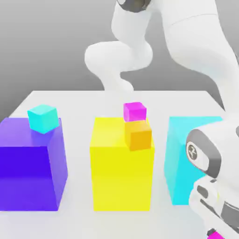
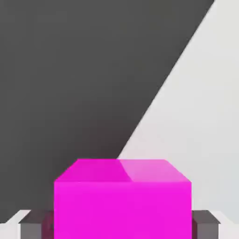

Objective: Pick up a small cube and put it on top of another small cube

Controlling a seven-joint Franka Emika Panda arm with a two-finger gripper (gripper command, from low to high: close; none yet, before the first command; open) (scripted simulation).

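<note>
Magenta cube in my grasp: I have this small magenta cube squarely between my fingertips, at the exterior view's lower right, well apart from the stacking places.
Hand: my hand is clenched on that cube, pressing from two opposite sides; I judge this even pinch should keep it level for a flat landing.
Why one end sticks out: the cube reaches past my fingertips, which should let me set it down without my tips knocking what lies beneath.
Other magenta cube: a second magenta cube shows just above the orange cube; whether it sits on it or behind it I cannot tell.
Orange cube: the orange cube is at the yellow block's edge, towards the exterior view's right, so a careless push could tip it off.
Yellow block: this big yellow block works as a raised stand.
Small cyan cube: this small cyan cube rests on the purple block, a roomier, single target.
Big cyan block: the big cyan block stands partly behind my arm, on the pale surface.
Next: I should lift, carry and lower gently; which small cube is meant beneath, I cannot tell.
</note>
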